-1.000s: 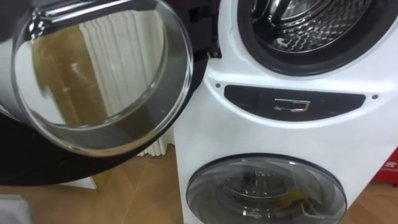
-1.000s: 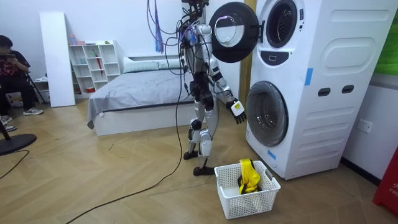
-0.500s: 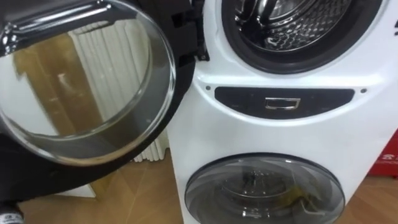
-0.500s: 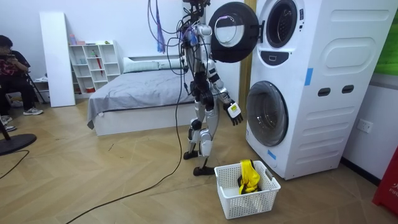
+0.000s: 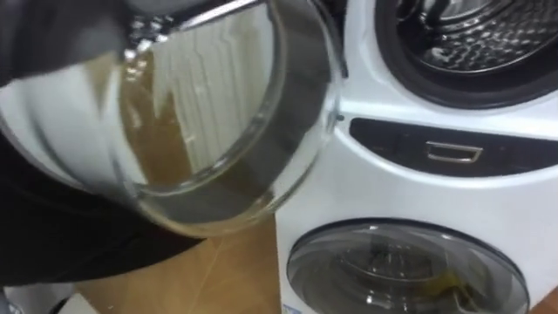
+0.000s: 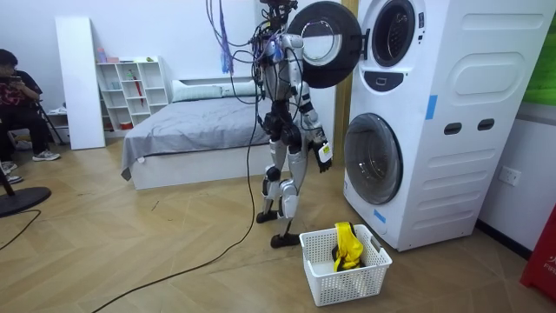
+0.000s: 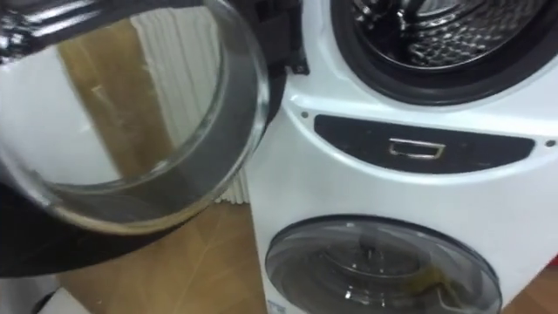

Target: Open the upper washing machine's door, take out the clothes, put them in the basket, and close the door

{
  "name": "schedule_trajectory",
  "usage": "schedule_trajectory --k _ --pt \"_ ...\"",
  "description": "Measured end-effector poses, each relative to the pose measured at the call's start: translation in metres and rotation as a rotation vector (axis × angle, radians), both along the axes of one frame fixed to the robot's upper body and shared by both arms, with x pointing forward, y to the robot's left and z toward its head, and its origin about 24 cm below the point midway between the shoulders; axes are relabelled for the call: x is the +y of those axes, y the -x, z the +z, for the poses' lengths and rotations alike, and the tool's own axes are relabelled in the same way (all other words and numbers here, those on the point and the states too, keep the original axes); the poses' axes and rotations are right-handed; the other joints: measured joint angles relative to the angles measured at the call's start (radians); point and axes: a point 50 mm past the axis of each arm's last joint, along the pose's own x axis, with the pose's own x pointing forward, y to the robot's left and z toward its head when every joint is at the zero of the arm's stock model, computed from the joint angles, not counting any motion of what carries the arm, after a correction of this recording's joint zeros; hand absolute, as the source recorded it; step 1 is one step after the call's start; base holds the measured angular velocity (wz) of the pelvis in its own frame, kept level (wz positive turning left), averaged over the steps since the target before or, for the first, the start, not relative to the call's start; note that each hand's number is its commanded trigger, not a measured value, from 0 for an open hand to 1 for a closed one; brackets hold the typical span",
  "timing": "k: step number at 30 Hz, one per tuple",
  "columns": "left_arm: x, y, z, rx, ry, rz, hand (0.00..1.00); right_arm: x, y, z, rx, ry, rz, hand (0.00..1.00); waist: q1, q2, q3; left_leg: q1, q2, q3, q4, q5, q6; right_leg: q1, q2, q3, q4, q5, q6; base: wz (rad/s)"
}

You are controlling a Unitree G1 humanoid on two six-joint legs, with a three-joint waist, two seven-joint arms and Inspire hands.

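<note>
I stand facing the stacked washing machine [image 6: 434, 122], close to its open upper door [image 5: 200, 113], whose round glass looms at my left. To the right of that door is the upper drum [image 5: 488, 35]; the part in view is bare ribbed metal. The shut lower door [image 7: 384, 270] has a yellowish patch behind its glass. On the floor before the machine stands a white basket [image 6: 323, 280] holding a yellow garment [image 6: 347, 245]. My right hand [image 6: 323, 155] hangs low at hip height, short of the lower door.
A dark panel with a chrome handle [image 5: 453, 153] sits between the two drums. Behind me are a bed [image 6: 191, 130] and white shelves [image 6: 130, 87]. At the room view's left edge sits a person [image 6: 13, 96]. Wooden floor lies around the basket.
The eye view has shifted, and the open door now looms larger and closer. In the room view my right hand has drawn back from the machine towards my body.
</note>
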Motion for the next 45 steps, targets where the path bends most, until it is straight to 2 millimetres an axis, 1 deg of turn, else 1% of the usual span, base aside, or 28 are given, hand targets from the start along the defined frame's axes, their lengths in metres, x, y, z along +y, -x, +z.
schedule_trajectory --k 3,4,5,6,7,8,10,11,13,14,15,16,17,18,19,20,22,23,24,25,26,27,28,31,34,37,40,45 --pt "-0.024 -0.001 0.015 -0.049 -0.047 -0.09 0.0 0.0 -0.006 0.0 0.007 0.002 0.028 0.0 -0.001 -0.001 0.0038 -0.004 -0.013 0.001 -0.005 0.015 0.017 0.006 -0.024 0.013 0.0 0.001 0.002 0.38" --pt "-0.034 -0.001 0.017 -0.046 -0.063 -0.141 0.0 0.001 -0.01 0.001 0.0 -0.001 0.037 0.0 -0.001 0.001 0.006 -0.006 -0.018 0.0 -0.01 0.022 0.024 0.004 -0.029 0.02 0.001 0.011 0.015 0.29" --pt "-0.04 -0.002 0.017 -0.038 -0.083 -0.165 0.0 0.002 -0.012 0.001 -0.004 -0.004 0.044 0.0 -0.001 0.0 0.0061 -0.009 -0.02 0.0 -0.01 0.025 0.026 0.003 -0.032 0.019 0.0 0.016 0.02 0.19" --pt "-0.051 -0.004 0.018 -0.024 -0.116 -0.217 0.0 0.005 -0.017 0.002 -0.01 -0.01 0.061 0.0 -0.001 -0.003 0.0086 -0.013 -0.028 -0.002 -0.01 0.031 0.033 0.002 -0.04 0.018 0.0 0.023 0.022 0.12" --pt "-0.062 -0.005 0.017 -0.003 -0.139 -0.267 0.0 0.006 -0.02 0.002 -0.012 -0.009 0.08 0.0 -0.001 -0.001 0.0105 -0.017 -0.033 -0.002 -0.009 0.036 0.041 0.0 -0.044 0.018 0.0 0.034 0.023 0.08" --pt "-0.068 -0.006 0.016 0.008 -0.151 -0.291 0.0 0.007 -0.022 0.003 -0.014 -0.011 0.085 0.0 -0.001 0.0 0.0115 -0.02 -0.034 -0.002 -0.009 0.038 0.044 -0.002 -0.045 0.018 0.001 0.042 0.025 0.0" --pt "-0.093 -0.007 0.014 0.038 -0.171 -0.424 0.0 0.009 -0.026 0.003 -0.022 -0.022 0.095 0.0 -0.006 -0.004 0.0119 -0.038 -0.04 0.002 -0.01 0.049 0.057 -0.022 -0.049 0.017 0.0 0.068 0.027 0.0" --pt "-0.101 -0.008 0.013 0.047 -0.17 -0.463 0.0 0.009 -0.027 0.003 -0.023 -0.019 0.096 0.0 -0.009 -0.006 0.0121 -0.043 -0.045 0.002 -0.01 0.054 0.061 -0.027 -0.051 0.016 0.0 0.072 0.026 0.0" --pt "-0.132 -0.006 0.003 0.105 -0.165 -0.631 0.0 0.009 -0.031 0.005 -0.03 -0.004 0.117 0.0 -0.011 -0.014 0.0121 -0.052 -0.056 0.031 -0.014 0.065 0.071 -0.042 -0.06 0.016 0.001 0.086 0.029 -0.2" --pt "-0.141 -0.006 -0.001 0.126 -0.162 -0.678 0.0 0.011 -0.033 0.005 -0.033 -0.003 0.126 0.0 -0.013 -0.014 0.0166 -0.052 -0.057 0.04 -0.014 0.067 0.074 -0.042 -0.059 0.016 0.001 0.088 0.029 -0.41" --pt "-0.151 -0.005 -0.005 0.144 -0.147 -0.729 0.0 0.017 -0.036 0.004 -0.038 -0.007 0.146 0.0 -0.025 -0.018 0.0173 -0.053 -0.06 0.057 -0.014 0.069 0.079 -0.043 -0.057 0.004 0.002 0.087 0.029 -0.4" --pt "-0.161 -0.004 -0.008 0.158 -0.128 -0.775 0.0 0.023 -0.039 0.004 -0.044 -0.018 0.161 0.0 -0.05 -0.022 0.016 -0.054 -0.061 0.073 -0.015 0.067 0.087 -0.045 -0.054 -0.003 0.001 0.087 0.029 -0.39" --pt "-0.164 -0.004 -0.01 0.165 -0.123 -0.792 0.0 0.026 -0.04 0.004 -0.046 -0.023 0.169 0.0 -0.065 -0.025 0.0162 -0.055 -0.061 0.08 -0.015 0.067 0.089 -0.047 -0.053 -0.001 0.001 0.086 0.028 -0.3" --pt "-0.171 -0.003 -0.013 0.187 -0.119 -0.835 0.0 0.031 -0.04 0.003 -0.045 -0.03 0.182 0.0 -0.094 -0.031 0.0166 -0.055 -0.062 0.09 -0.015 0.067 0.09 -0.048 -0.051 0.004 0.001 0.085 0.027 -0.3" --pt "-0.179 -0.002 -0.018 0.219 -0.12 -0.89 0.0 0.033 -0.038 0.002 -0.035 -0.033 0.179 0.0 -0.115 -0.037 0.0133 -0.054 -0.061 0.106 -0.015 0.067 0.09 -0.054 -0.051 0.007 0.002 0.085 0.027 -0.33" --pt "-0.183 -0.002 -0.022 0.237 -0.119 -0.919 0.0 0.034 -0.038 0.002 -0.034 -0.033 0.176 0.0 -0.12 -0.039 0.0119 -0.054 -0.061 0.113 -0.015 0.067 0.09 -0.057 -0.05 0.012 0.002 0.085 0.028 -0.43" --pt "-0.203 0.0 -0.036 0.317 -0.096 -1.023 0.0 0.04 -0.039 0.001 -0.032 -0.031 0.196 0.0 -0.148 -0.052 0.0084 -0.049 -0.057 0.138 -0.019 0.07 0.082 -0.067 -0.046 0.026 0.001 0.082 0.032 -0.41" --pt "-0.206 0.0 -0.037 0.321 -0.074 -1.035 0.0 0.041 -0.039 0.001 -0.031 -0.032 0.198 0.0 -0.153 -0.057 0.0064 -0.051 -0.055 0.143 -0.019 0.07 0.081 -0.072 -0.044 0.028 0.001 0.082 0.032 -0.29" --pt "-0.214 0.001 -0.041 0.347 -0.063 -1.078 0.0 0.042 -0.038 0.001 -0.024 -0.033 0.2 0.0 -0.163 -0.065 0.0031 -0.053 -0.047 0.154 -0.019 0.069 0.075 -0.078 -0.038 0.029 0.001 0.085 0.028 -0.26" --pt "-0.222 0.003 -0.048 0.389 -0.058 -1.121 0.0 0.042 -0.038 0.001 -0.021 -0.032 0.2 0.0 -0.169 -0.068 0.0022 -0.049 -0.041 0.162 -0.019 0.066 0.069 -0.079 -0.033 0.03 0.001 0.085 0.027 -0.27" --pt "-0.223 0.003 -0.053 0.419 -0.06 -1.135 0.0 0.042 -0.038 0.001 -0.021 -0.031 0.2 0.0 -0.17 -0.067 0.0007 -0.047 -0.039 0.167 -0.019 0.064 0.067 -0.08 -0.03 0.03 0.001 0.084 0.024 -0.3" --pt "-0.23 0.006 -0.067 0.498 -0.067 -1.183 0.0 0.043 -0.04 0.001 -0.025 -0.027 0.197 0.0 -0.175 -0.067 -0.0035 -0.046 -0.032 0.178 -0.019 0.06 0.062 -0.087 -0.025 0.03 0.002 0.085 0.021 -0.39" --pt "-0.237 0.011 -0.08 0.576 -0.072 -1.231 0.0 0.046 -0.041 0.001 -0.031 -0.028 0.2 0.0 -0.176 -0.065 -0.0046 -0.045 -0.025 0.192 -0.019 0.056 0.057 -0.093 -0.02 0.03 0.002 0.084 0.013 -0.33" --pt "-0.25 0.021 -0.1 0.705 -0.083 -1.328 0.0 0.052 -0.042 0.001 -0.032 -0.038 0.227 0.0 -0.198 -0.07 -0.0014 -0.044 -0.016 0.195 -0.019 0.054 0.052 -0.098 -0.011 0.032 0.001 0.076 0.005 -0.08" --pt "-0.252 0.025 -0.114 0.789 -0.089 -1.361 0.0 0.052 -0.042 0.001 -0.032 -0.043 0.223 0.0 -0.199 -0.072 0.0003 -0.037 -0.009 0.208 -0.022 0.049 0.043 -0.099 -0.001 0.047 0.002 0.062 -0.001 -0.13" --pt "-0.252 0.027 -0.119 0.827 -0.09 -1.375 0.0 0.052 -0.043 0.001 -0.034 -0.044 0.22 0.0 -0.2 -0.074 0.0021 -0.03 -0.009 0.21 -0.028 0.046 0.037 -0.099 0.005 0.056 0.001 0.052 -0.003 -0.06" --pt "-0.255 0.031 -0.124 0.857 -0.098 -1.4 0.0 0.055 -0.046 0.003 -0.048 -0.045 0.239 0.0 -0.199 -0.079 0.0066 -0.029 -0.004 0.209 -0.04 0.042 0.03 -0.1 0.01 0.056 0.001 0.04 -0.006 0.0" --pt "-0.256 0.032 -0.131 0.894 -0.1 -1.408 0.0 0.057 -0.049 0.004 -0.062 -0.047 0.252 0.0 -0.199 -0.078 0.0082 -0.029 0.006 0.208 -0.042 0.036 0.023 -0.104 0.016 0.052 0.001 0.036 -0.005 0.0"
